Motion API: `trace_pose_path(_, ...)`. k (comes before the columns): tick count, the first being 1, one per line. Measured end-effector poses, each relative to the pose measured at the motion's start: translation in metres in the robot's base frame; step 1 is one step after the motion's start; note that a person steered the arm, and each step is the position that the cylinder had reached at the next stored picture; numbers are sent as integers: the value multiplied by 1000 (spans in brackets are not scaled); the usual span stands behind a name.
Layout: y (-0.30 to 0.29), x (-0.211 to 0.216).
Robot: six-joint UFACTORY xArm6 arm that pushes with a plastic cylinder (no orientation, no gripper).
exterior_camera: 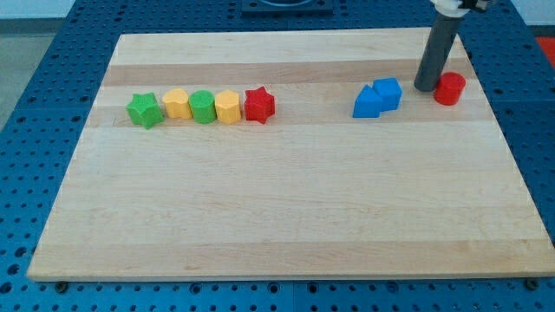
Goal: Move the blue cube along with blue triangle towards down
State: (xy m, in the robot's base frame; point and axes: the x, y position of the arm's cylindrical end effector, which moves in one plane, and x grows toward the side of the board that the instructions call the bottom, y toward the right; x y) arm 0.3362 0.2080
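A pale wooden board (286, 217) fills most of the scene, lying on a blue table (52, 52) dotted with rows of small holes. The board's wide near half holds nothing; all the blocks sit in a band across its far part.

The dark rod (436, 48) comes down from the far right corner, and my tip (427, 88) rests on the board between two blocks: the red cylinder (449, 88) is just beside it on the right, seemingly touching the rod, and the blue cube (388, 93) is near it on the left, with a small gap of bare wood between. The rod has no jaws, so there is nothing spread, pressed together or pinching.

The blue cube stands on the right side of the far band. The blue triangle (368, 102) touches it on its left and sits slightly nearer.

Well apart on the left, five blocks form a tight row, each touching the next. From left to right they are a green star (145, 110), a yellow block (177, 104), a green block (202, 107), a second yellow block (227, 107) and a red star (258, 105).
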Motion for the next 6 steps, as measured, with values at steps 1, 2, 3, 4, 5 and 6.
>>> trace_pose_path(1,-28,0)
trace_pose_path(2,-55,0)
trace_pose_path(3,-74,0)
trace_pose_path(4,-89,2)
trace_pose_path(5,-100,2)
trace_pose_path(6,-114,3)
